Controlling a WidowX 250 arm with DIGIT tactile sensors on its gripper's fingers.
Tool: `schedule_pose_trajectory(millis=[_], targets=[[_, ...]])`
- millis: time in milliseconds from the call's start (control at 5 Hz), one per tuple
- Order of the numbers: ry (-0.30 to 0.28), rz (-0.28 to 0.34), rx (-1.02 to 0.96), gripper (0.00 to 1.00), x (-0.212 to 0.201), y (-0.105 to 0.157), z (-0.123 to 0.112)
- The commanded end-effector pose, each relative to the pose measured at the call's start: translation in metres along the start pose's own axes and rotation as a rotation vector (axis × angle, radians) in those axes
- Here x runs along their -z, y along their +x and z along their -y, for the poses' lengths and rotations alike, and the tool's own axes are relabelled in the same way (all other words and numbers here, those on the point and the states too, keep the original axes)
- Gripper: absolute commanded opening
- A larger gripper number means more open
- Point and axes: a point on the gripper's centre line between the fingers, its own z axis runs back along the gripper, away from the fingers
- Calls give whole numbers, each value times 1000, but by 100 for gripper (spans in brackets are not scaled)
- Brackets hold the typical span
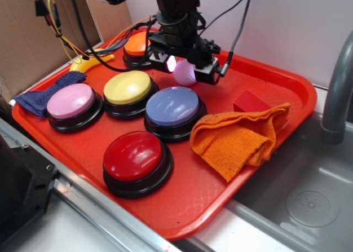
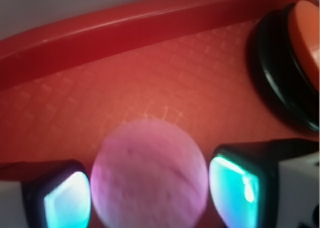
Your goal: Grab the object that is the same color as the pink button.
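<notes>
You are at the grasp itself. The claw (image 1: 185, 70) hangs over the far middle of the red tray (image 1: 287, 92), and the small pink ball (image 1: 185, 73) sits between its two fingers, just behind the lavender button (image 1: 172, 106) and to the right of the orange button (image 1: 138, 44). From the wrist camera, the ball (image 2: 149, 174) fills the gap between the glowing pads (image 2: 67, 200), with the pad on each side just beside it or barely touching; the picture is too blurred to say which. So the claw is around the ball, but you cannot tell yet whether it is truly gripping.

The match is right: the ball shares its pale colour with the pink button (image 1: 70, 101) at the near left of the tray, well apart from the claw.

Your next move, as far as can be judged, is to close until both pads press firmly on the ball, then lift straight up. Keep the squeeze even; a round, dimpled ball may well pop out or roll if one pad lands first. Watch the orange button's black base (image 2: 280, 73) nearby, and stay clear of the red block (image 1: 251, 102) and the orange cloth (image 1: 237, 136).
</notes>
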Motion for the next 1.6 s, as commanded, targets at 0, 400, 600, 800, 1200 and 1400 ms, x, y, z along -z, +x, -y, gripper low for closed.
schedule_pose_trajectory(millis=[0,400,600,800,1200,1400], targets=[[-21,28,-8,0,-18,17,-3],[-64,-27,90,0,-65,18,-8],[-97,-56,158,0,-98,17,-16],[-112,-29,144,0,-127,14,-24],[-154,49,85,0,-172,10,-43],[-167,69,58,0,-176,8,-48]])
